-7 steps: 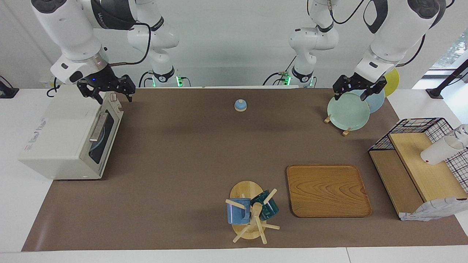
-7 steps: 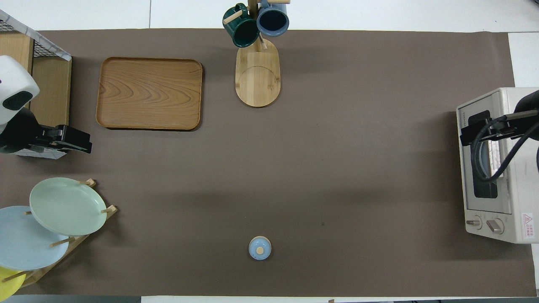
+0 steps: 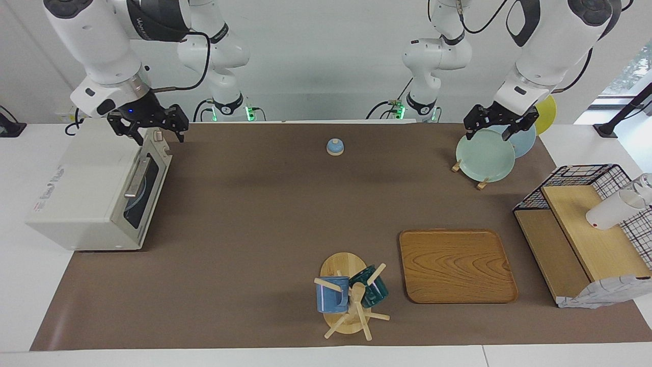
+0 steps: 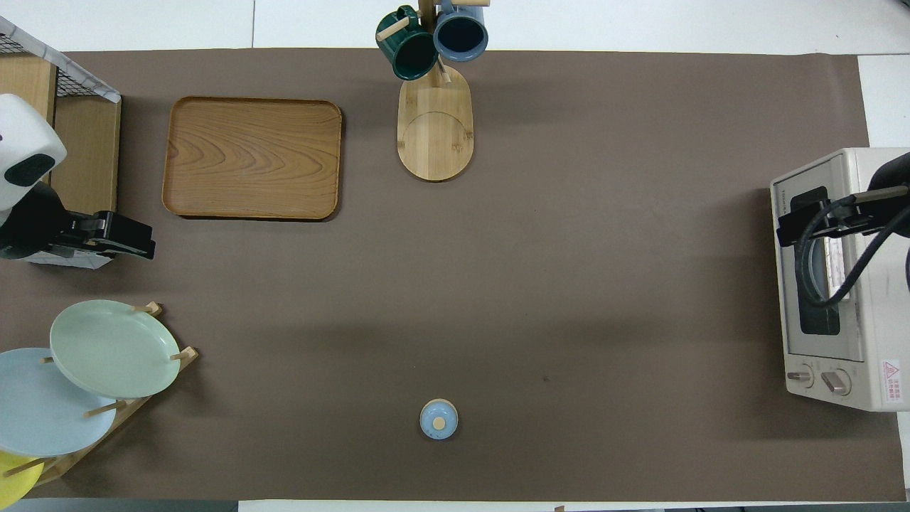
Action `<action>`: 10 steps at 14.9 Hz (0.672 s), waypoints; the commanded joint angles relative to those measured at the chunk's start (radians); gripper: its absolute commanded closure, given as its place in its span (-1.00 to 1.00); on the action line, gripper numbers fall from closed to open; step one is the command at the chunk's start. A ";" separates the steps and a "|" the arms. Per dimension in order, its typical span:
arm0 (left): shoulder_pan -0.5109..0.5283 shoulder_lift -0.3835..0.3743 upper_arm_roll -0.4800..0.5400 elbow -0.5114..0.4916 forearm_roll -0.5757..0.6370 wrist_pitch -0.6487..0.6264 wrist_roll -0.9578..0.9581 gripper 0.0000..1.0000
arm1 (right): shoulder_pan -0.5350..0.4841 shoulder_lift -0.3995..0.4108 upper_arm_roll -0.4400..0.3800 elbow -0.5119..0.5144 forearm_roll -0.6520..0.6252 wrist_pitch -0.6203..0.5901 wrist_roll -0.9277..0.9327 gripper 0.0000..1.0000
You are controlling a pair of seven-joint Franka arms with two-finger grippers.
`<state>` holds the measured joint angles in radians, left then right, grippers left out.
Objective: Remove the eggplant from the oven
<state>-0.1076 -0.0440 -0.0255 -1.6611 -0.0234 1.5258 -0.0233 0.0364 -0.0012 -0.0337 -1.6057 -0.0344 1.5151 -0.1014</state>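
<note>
The cream-white oven (image 3: 86,188) stands at the right arm's end of the table, also in the overhead view (image 4: 885,320). Its glass door (image 3: 145,191) is shut, with the bar handle (image 3: 136,177) across it. The eggplant is hidden; only a bluish rim shows through the window. My right gripper (image 3: 159,137) hangs open and empty just over the oven's top front edge, away from the knobs; it also shows from overhead (image 4: 803,227). My left gripper (image 3: 487,133) is open and empty beside the plate rack, and waits; from overhead it shows too (image 4: 135,242).
A rack with a green plate (image 3: 484,155) and other plates stands at the left arm's end. A wooden tray (image 3: 456,265), a mug tree (image 3: 349,295), a small blue knobbed lid (image 3: 334,147) and a wire shelf (image 3: 586,224) with a white cup (image 3: 611,211) are on the table.
</note>
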 commanded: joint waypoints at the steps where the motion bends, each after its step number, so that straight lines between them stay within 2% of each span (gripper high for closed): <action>1: 0.011 -0.013 -0.002 0.000 -0.010 -0.010 -0.001 -1.00 | -0.015 -0.011 0.001 -0.011 0.024 0.007 0.022 -1.00; 4: 0.011 -0.011 -0.002 0.000 -0.010 -0.010 -0.001 -1.00 | -0.038 -0.013 0.003 -0.017 0.024 0.010 -0.003 -1.00; 5: 0.011 -0.013 -0.002 0.000 -0.010 -0.010 -0.001 -1.00 | -0.038 -0.020 0.003 -0.035 0.024 0.029 -0.015 -0.46; 6: 0.011 -0.011 -0.002 0.000 -0.010 -0.010 -0.001 -1.00 | -0.038 -0.028 0.003 -0.057 0.024 0.057 -0.029 0.48; 7: 0.011 -0.011 -0.002 0.000 -0.010 -0.010 -0.001 -1.00 | -0.041 -0.040 0.001 -0.084 0.024 0.082 -0.047 0.99; 9: 0.011 -0.011 -0.002 0.000 -0.010 -0.010 -0.001 -1.00 | -0.075 -0.068 0.003 -0.158 0.024 0.161 -0.116 1.00; 10: 0.011 -0.013 -0.002 0.000 -0.010 -0.010 -0.001 -1.00 | -0.081 -0.085 0.001 -0.211 0.022 0.239 -0.121 1.00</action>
<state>-0.1076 -0.0440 -0.0255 -1.6611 -0.0234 1.5258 -0.0233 -0.0087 -0.0178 -0.0358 -1.6866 -0.0343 1.6377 -0.1692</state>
